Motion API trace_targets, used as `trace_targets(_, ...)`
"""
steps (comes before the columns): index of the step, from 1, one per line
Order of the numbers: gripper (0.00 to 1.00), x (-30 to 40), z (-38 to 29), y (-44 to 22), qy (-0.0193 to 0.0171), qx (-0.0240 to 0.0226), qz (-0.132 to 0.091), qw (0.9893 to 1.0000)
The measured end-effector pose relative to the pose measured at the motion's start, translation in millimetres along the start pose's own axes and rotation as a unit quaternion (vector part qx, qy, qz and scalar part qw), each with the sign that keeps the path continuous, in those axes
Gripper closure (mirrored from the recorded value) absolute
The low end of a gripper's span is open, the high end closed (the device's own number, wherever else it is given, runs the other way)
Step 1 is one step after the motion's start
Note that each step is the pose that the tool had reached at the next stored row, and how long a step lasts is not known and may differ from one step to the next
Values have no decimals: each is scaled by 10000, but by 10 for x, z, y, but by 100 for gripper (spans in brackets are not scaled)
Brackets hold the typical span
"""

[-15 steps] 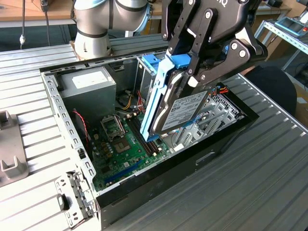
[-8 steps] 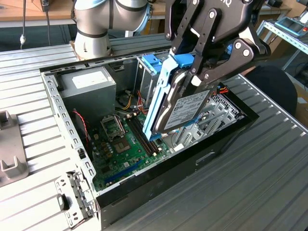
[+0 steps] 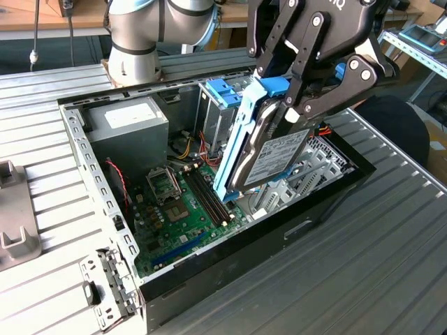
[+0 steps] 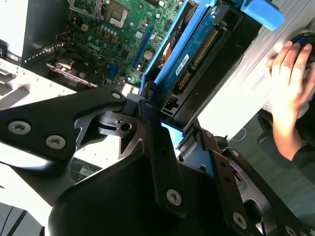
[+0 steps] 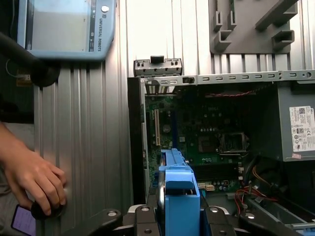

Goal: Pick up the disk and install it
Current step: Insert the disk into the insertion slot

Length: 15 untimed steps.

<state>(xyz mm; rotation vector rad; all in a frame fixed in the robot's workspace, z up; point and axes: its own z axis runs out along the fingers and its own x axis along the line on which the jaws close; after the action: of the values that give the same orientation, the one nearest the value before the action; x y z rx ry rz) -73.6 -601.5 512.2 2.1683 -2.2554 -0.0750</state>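
The disk (image 3: 274, 155), a grey metal drive in a light blue carrier, hangs steeply tilted above the open computer case (image 3: 307, 222). My gripper (image 3: 292, 106) is shut on its upper end. Its lower end dips toward the motherboard (image 3: 183, 209), beside the metal drive cage (image 3: 222, 105) with its blue latch. In the second wrist view the disk (image 4: 191, 53) runs away from my gripper (image 4: 166, 122) along the case's side. In the first wrist view the carrier's blue edge (image 5: 178, 194) stands between the black fingers (image 5: 142, 219).
A grey power supply (image 3: 129, 120) fills the case's far corner. A person's hand (image 5: 32, 177) rests on the ribbed table beside the case, under a teach pendant (image 5: 64, 24). A grey fixture (image 3: 14, 223) lies at the exterior view's left.
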Motion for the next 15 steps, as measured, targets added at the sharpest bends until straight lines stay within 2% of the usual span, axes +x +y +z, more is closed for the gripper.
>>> trace_targets(15, 63, -4, -3, -93, 0, 0, 0, 10000)
